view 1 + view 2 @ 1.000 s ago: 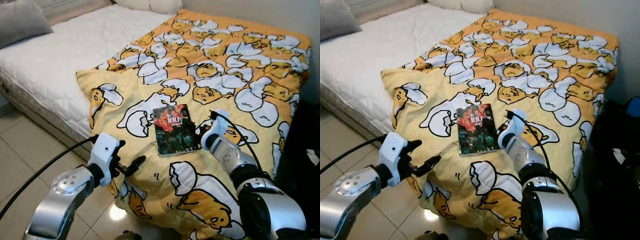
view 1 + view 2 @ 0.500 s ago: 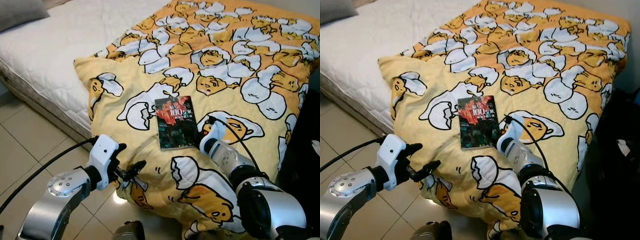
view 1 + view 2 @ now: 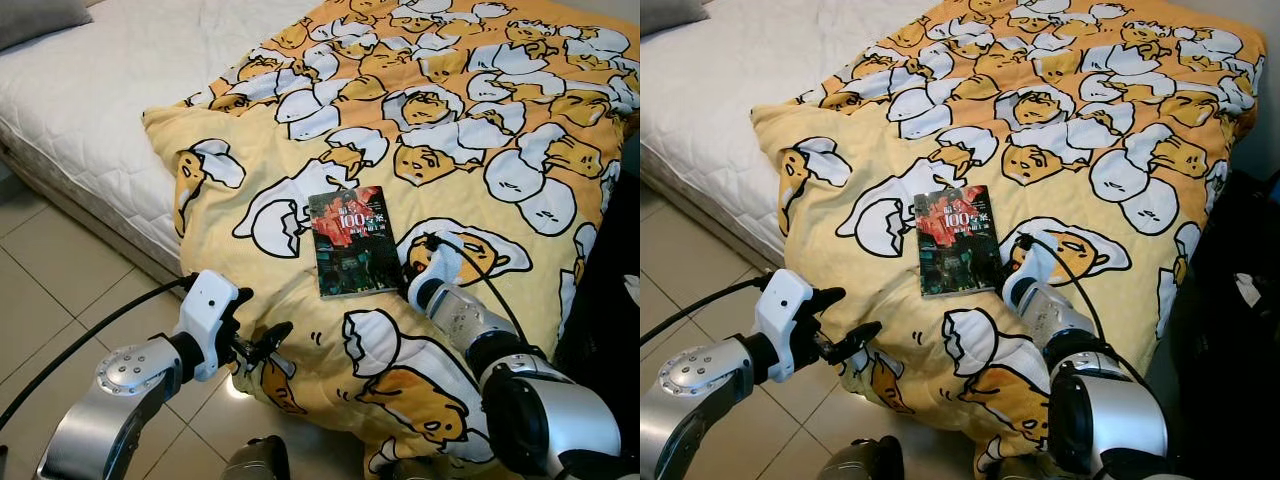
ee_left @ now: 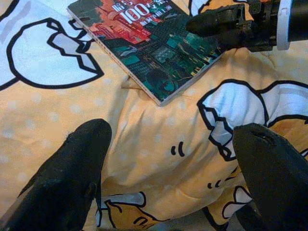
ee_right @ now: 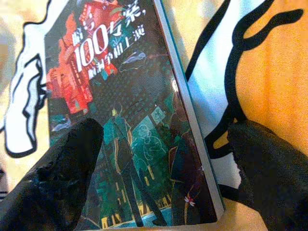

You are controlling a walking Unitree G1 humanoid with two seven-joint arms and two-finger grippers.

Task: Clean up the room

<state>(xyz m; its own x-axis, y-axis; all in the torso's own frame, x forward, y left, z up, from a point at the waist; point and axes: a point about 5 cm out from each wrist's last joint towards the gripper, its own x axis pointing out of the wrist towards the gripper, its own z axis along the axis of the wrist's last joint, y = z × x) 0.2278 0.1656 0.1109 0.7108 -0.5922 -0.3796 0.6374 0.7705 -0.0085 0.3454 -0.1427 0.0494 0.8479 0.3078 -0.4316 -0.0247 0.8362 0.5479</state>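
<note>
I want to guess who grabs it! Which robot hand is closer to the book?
Right. The right end effector is at the book's near corner, fingers straddling its edge; the left end effector hovers farther back, by the blanket's edge.

White mattress (image 3: 110, 90) above pale floor tiles (image 3: 50, 290)

The book (image 5: 130, 125) runs off the right wrist view's edge.

My right gripper (image 5: 159, 192) straddles the book's (image 3: 351, 242) near right corner, fingers spread. Blanket (image 3: 470, 130) lies flat around it. Left gripper (image 4: 168, 173) hangs open over the blanket's near edge.
</note>
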